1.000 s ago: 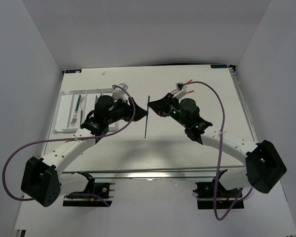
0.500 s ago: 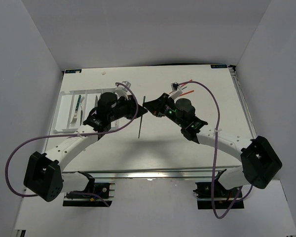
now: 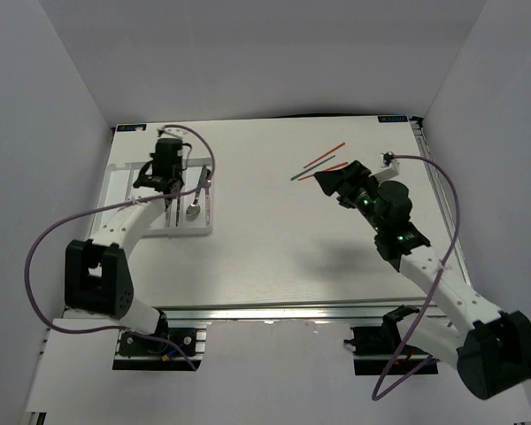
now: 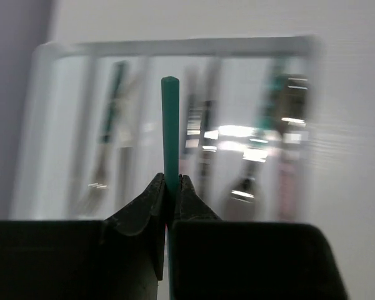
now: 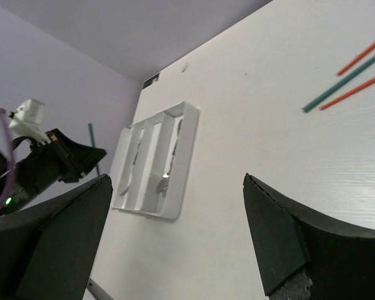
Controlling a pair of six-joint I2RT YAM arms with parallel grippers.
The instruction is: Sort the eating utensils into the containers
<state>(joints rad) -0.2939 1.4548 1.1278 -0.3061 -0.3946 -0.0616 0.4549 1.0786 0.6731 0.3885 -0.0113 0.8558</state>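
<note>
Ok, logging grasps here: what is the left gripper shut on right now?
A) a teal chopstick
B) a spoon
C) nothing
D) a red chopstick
A: the left wrist view shows the left gripper pinching a teal chopstick that sticks out past its tips, over the white tray.

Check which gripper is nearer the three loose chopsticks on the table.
Right. The right gripper hovers well above the table, nearer the loose chopsticks, jaws open. The left gripper is across the table over the tray, jaws shut on a teal chopstick.
</note>
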